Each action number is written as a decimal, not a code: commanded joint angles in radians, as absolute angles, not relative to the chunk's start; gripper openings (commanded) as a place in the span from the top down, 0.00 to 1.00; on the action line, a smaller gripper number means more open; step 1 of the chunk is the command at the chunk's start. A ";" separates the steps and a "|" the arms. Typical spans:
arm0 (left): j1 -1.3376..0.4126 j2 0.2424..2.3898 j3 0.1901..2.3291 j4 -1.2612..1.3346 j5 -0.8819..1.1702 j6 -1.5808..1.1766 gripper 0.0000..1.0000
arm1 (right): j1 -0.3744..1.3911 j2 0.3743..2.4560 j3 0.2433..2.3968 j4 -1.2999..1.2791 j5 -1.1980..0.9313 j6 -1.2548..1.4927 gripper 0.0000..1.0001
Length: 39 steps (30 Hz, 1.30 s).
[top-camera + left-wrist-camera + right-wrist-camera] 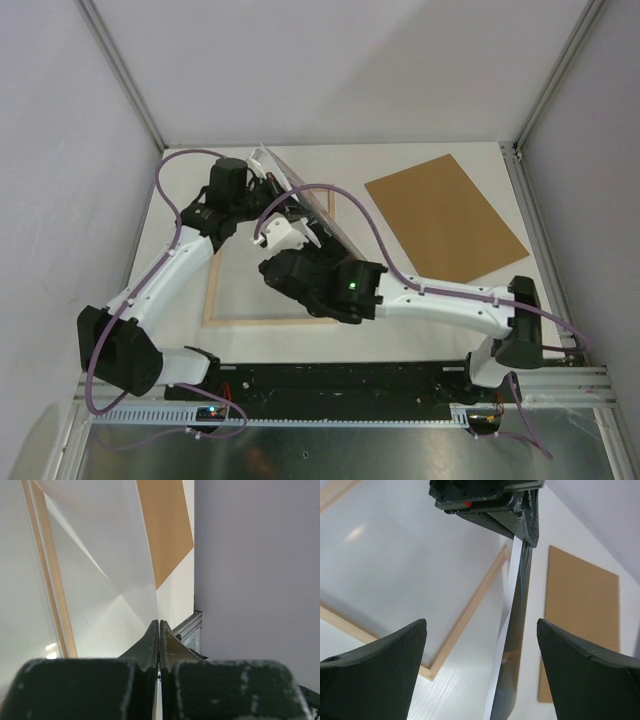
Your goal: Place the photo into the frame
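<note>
Biggest thing here is the white table (400, 165), with both arms reaching out over it from the near edge. The frame (260, 321) lies flat on the left half, pale wood side showing. The brown backing board (445, 220) lies flat too, off to the right and turned at an angle, well apart from the frame.

The photo (288, 178) isn't in the frame. It's held up on its edge above the frame's far right corner area, so the overhead camera mostly sees a thin slanted sliver of it. From the right wrist camera it's nearly edge-on as well (512, 630): white back on the side toward the frame, dark glossy face on the side toward the board. I honestly can't tell whether its lower end touches anything.

The left gripper (159, 630) has its jaws pressed tight together on the photo's edge, with just the sheet between the fingertips. You can see the same pinch at the top of the right wrist view (522, 527).

The right gripper (481, 622) is spread wide, with one finger (375, 665) on each side of the sheet and plenty of gap both ways. It's holding nothing and isn't touching the photo. In the overhead view it sits just near-side of the left one (290, 232).
</note>
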State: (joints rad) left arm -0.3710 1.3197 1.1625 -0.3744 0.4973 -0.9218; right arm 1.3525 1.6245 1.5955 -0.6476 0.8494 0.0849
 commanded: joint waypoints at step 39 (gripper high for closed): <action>-0.259 1.235 1.378 -0.387 0.442 -0.838 0.01 | 1.221 1.766 1.967 -1.028 0.932 0.029 1.00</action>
